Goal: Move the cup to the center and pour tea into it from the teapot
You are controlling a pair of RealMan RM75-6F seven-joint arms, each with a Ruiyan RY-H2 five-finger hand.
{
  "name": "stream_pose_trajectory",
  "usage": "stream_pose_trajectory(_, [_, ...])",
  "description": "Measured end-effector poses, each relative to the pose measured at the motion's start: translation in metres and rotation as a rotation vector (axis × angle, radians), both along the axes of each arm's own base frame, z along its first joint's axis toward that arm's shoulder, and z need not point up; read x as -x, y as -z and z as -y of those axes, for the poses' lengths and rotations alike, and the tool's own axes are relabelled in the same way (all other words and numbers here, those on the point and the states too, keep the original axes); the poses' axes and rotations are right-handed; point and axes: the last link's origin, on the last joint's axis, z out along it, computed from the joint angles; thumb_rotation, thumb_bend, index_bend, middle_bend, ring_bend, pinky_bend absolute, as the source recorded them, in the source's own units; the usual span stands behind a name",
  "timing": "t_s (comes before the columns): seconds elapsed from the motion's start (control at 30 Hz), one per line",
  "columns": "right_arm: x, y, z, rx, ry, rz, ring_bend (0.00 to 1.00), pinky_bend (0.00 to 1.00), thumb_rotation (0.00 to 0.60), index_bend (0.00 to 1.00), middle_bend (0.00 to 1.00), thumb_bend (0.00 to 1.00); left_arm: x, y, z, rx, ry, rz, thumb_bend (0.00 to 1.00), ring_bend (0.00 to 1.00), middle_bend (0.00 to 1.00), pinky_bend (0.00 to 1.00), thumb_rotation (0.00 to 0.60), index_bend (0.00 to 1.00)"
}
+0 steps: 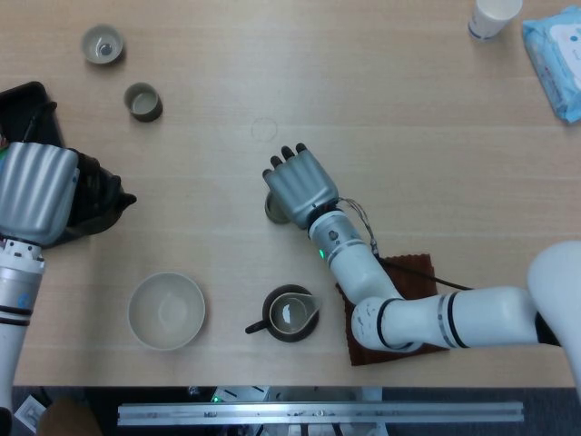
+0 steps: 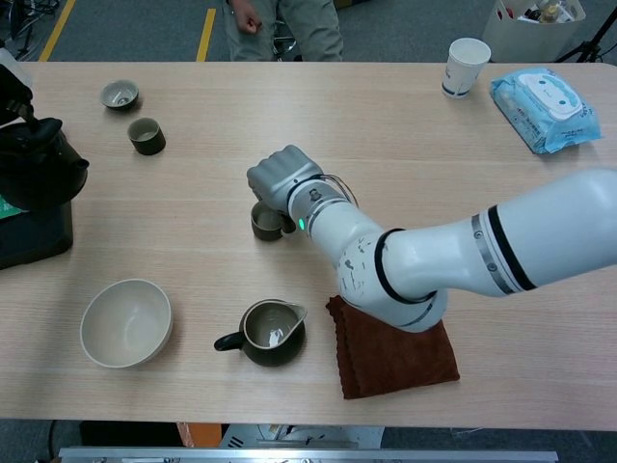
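Nearest me on the table (image 2: 540,367) I have the dark pitcher (image 2: 270,333) with its handle pointing left, a pale bowl (image 2: 126,322) to its left and a folded brown cloth (image 2: 395,352) to its right, partly under my right forearm. Just beyond them, near the middle of the table, my right hand (image 1: 298,184) is wrapped around the cup (image 2: 264,221), fingers closed over its top and side so only part of the rim shows; the cup sits low at the tabletop. Off at the left edge my left hand (image 1: 36,192) is clamped on the black teapot (image 2: 37,166), spout pointing right, held above a black stand (image 2: 34,236). Farther back sit two small cups (image 2: 147,135) (image 2: 120,95), and at the far right a paper cup (image 2: 468,66) and a blue wipes pack (image 2: 540,108)
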Motion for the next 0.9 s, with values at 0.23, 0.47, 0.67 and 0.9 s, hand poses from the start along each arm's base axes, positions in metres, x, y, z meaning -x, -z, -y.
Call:
stream_pose_trajectory(0.23, [-0.001,0.001,0.000,-0.008,0.012,-0.016,0.10,0.14,0.600,0.31,0.21,0.22,0.000,0.001,0.000,0.002,0.001,-0.001,0.35,0.90,1.00,0.15,0.498,0.96])
stream_pose_trajectory(0.47, [0.000,0.000,0.000,-0.023,0.017,-0.038,0.02,0.06,0.600,0.19,0.14,0.24,0.001,0.001,0.001,0.000,-0.001,-0.002,0.35,0.90,1.00,0.15,0.498,0.96])
stream_pose_trajectory(0.67, [0.000,-0.013,0.001,-0.027,0.003,-0.023,0.00,0.05,0.600,0.14,0.10,0.24,0.001,0.002,0.000,0.004,0.004,-0.001,0.35,0.90,1.00,0.15,0.502,0.96])
stream_pose_trajectory(0.9, [0.011,-0.063,0.011,0.011,-0.028,0.023,0.00,0.05,0.600,0.14,0.10,0.24,-0.001,0.005,-0.002,0.010,0.013,-0.002,0.35,0.90,1.00,0.15,0.501,0.96])
